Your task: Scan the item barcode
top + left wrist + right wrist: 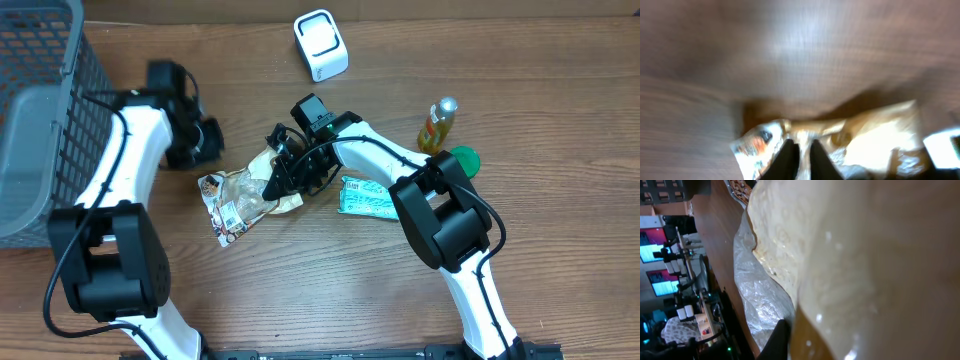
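Twice reaching in over the wooden table (560, 90), once from each near corner. Standing at the far left: a grey mesh basket (95, 75).

Stretching the left arm (130, 150) up from the near-left edge beside that basket, then bending it to the right. Hovering the left gripper (208, 142) just up and left of the snack bag (240, 200), apart from it. Holding its fingers (787, 160) drawn almost together, grasping nothing, over the bag's printed corner, in a very blurred wrist view.

Folding the right arm (450, 215) sharply at the elbow, running the forearm leftward across the middle. Clenching the right gripper (285, 172) on the upper right edge of the snack bag, lying crumpled at the table centre with its printed end pointing near-left. Filling the right wrist view with the bag's pale skin and clear film, just beside one dark finger (781, 340).

Lying just right of the bag, beside the elbow: a teal packet (368, 198). Sitting at the far centre, well apart from the bag: the white scanner (321, 45). Resting near the right elbow: a small amber bottle (438, 125), and just beside it a green lid (464, 158).
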Robot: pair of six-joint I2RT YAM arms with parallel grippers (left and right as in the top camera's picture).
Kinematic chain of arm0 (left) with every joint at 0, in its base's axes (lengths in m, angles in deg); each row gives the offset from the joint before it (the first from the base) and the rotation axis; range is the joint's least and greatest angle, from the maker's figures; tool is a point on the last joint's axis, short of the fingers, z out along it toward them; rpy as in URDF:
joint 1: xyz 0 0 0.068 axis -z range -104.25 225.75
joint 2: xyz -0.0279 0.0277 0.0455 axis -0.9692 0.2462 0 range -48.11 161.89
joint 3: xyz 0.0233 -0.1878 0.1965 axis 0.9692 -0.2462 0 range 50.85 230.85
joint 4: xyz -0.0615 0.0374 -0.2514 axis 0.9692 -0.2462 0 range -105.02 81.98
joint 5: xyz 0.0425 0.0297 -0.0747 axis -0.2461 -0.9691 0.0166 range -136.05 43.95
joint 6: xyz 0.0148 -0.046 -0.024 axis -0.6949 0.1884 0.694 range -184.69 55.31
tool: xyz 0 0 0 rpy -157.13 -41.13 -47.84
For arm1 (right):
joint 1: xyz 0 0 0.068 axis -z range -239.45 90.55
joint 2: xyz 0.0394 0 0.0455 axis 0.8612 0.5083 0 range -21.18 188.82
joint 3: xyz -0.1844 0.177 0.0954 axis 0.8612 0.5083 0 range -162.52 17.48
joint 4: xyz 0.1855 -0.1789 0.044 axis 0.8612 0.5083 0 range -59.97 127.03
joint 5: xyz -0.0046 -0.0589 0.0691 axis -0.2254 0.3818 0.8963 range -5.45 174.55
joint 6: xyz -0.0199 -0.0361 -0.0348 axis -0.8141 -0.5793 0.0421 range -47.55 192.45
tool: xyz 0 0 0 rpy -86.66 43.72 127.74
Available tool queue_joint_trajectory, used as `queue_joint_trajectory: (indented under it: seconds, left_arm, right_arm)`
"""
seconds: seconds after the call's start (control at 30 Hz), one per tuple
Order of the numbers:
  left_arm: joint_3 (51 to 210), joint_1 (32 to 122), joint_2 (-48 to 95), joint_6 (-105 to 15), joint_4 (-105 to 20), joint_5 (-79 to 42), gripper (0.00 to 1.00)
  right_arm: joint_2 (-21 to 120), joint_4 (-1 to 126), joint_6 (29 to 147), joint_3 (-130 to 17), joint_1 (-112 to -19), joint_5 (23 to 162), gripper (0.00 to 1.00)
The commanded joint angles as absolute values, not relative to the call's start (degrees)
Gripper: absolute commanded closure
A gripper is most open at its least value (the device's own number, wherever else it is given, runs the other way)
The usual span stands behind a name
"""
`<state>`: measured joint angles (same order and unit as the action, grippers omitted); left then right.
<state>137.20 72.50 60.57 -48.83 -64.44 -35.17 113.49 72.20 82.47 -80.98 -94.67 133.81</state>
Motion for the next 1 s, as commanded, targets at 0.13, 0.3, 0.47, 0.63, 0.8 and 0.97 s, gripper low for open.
queue_joint_trajectory:
  seconds: [0.13, 0.3, 0.47, 0.63, 0.8, 0.97]
  left_arm:
    - [141.99, 70.51, 60.53, -49.49, -62.17, -45.49, 0.23]
    - [141.99, 70.51, 60.55, -49.49, -62.17, -46.08, 0.00]
    - [141.99, 70.51, 60.55, -49.49, -62.14, -46.08, 0.01]
    - [141.99, 70.51, 60.55, -49.49, -62.14, -46.08, 0.01]
    - [141.99, 70.51, 60.53, -49.49, -62.14, -46.08, 0.00]
    - [141.99, 70.51, 60.55, -49.49, -62.14, -46.08, 0.01]
  right_arm:
    - [114.60, 72.09, 79.43, -81.13, -95.28, 133.87, 0.96]
    - [114.60, 72.09, 79.43, -81.11, -95.28, 133.13, 0.96]
    - [114.60, 72.07, 79.41, -81.11, -95.28, 133.00, 0.96]
    - [114.60, 72.11, 79.43, -81.11, -95.28, 132.04, 0.96]
    - [114.60, 72.11, 79.43, -81.11, -95.28, 131.97, 0.96]
    - [114.60, 72.35, 79.43, -81.11, -95.28, 131.99, 0.96]
